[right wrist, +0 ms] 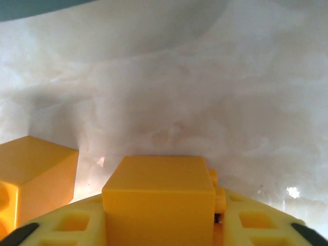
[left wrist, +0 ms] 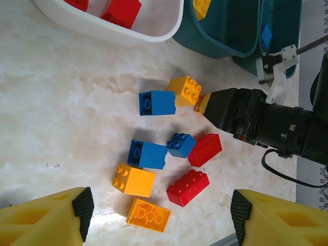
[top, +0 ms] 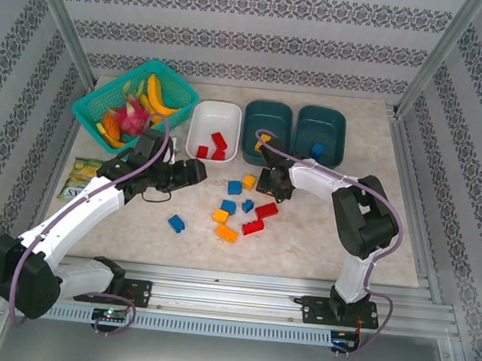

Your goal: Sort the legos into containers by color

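Low over marbled table (top: 303, 247), just in front of middle teal tub (top: 247, 129): right gripper (top: 265, 183) clamped on yellow brick (right wrist: 159, 200). Studs on its right face in wrist view, so lying on its side. Blocky, near-cubic; long axis not discernible. Smooth, glossy plastic, crisp edges. Just beside it, on the left: second yellow brick (right wrist: 36, 174).

Left of loose bricks (top: 228, 206): left gripper (left wrist: 161, 205), spread wide, nothing between fingers.

In white tub (top: 193, 128): red bricks (top: 214, 146). In right teal tub (top: 343, 131): blue brick (top: 317, 150).
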Action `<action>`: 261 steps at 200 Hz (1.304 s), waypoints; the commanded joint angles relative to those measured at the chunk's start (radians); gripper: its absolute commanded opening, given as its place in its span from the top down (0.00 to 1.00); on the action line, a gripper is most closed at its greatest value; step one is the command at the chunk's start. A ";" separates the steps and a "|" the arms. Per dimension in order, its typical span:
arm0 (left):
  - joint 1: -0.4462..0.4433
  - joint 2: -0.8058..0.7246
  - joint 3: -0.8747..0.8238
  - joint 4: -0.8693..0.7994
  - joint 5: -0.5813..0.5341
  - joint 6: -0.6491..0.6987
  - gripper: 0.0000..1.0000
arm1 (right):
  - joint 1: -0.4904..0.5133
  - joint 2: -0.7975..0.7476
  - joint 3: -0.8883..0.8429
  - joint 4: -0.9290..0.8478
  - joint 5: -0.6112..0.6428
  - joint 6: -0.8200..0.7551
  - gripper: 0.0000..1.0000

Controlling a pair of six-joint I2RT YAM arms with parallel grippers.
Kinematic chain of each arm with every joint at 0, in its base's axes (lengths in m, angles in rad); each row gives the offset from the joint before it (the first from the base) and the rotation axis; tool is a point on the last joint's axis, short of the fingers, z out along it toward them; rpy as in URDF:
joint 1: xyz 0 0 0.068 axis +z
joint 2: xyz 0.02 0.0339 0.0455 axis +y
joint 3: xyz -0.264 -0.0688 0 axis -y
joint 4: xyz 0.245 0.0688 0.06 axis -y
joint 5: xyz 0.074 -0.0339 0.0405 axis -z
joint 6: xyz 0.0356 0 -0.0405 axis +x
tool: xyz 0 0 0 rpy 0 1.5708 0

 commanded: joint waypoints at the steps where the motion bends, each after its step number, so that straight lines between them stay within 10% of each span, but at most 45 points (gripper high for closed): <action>1: -0.014 -0.004 -0.011 0.048 0.007 -0.011 0.27 | 0.002 -0.041 0.023 -0.041 0.063 -0.054 0.69; 59: -0.030 0.091 0.068 0.135 0.025 -0.050 0.27 | 0.021 -0.197 0.148 -0.162 0.178 -0.237 0.72; 160: -0.014 0.449 0.420 0.219 0.102 -0.038 0.28 | -0.123 0.342 0.801 -0.419 0.127 -0.372 0.72; 261: -0.014 0.461 0.432 0.169 0.075 -0.022 0.28 | -0.134 0.547 0.956 -0.478 0.035 -0.325 0.61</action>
